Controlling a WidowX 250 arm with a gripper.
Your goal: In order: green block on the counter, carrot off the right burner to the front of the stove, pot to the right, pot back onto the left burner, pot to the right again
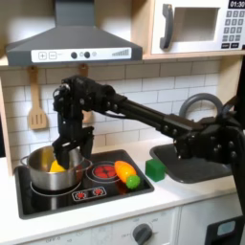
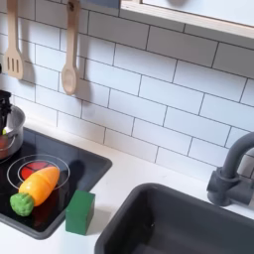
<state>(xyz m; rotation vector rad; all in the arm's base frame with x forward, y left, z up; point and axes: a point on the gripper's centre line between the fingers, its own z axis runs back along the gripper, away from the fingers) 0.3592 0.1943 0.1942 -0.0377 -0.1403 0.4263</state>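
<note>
The steel pot [image 1: 43, 168] sits on the left burner of the black stove [image 1: 91, 194], with a yellow toy piece [image 1: 59, 166] inside it. My gripper [image 1: 69, 159] hangs over the pot's right rim, its fingers apart and reaching down at the rim, with nothing held. The orange carrot [image 1: 125, 173] lies on the right side of the stove; in the second exterior view the carrot [image 2: 38, 187] rests across the red ring of the burner. The green block [image 1: 155, 169] stands on the off-white counter [image 1: 182, 191] just past the stove's right edge, and the block [image 2: 80, 211] is beside the stove's corner.
A dark sink [image 1: 196, 163] with a grey faucet [image 2: 230, 174] lies right of the block. Wooden utensils [image 2: 68, 60] hang on the tiled wall. A range hood [image 1: 72, 43] is above the stove and a microwave [image 1: 196, 27] at the upper right.
</note>
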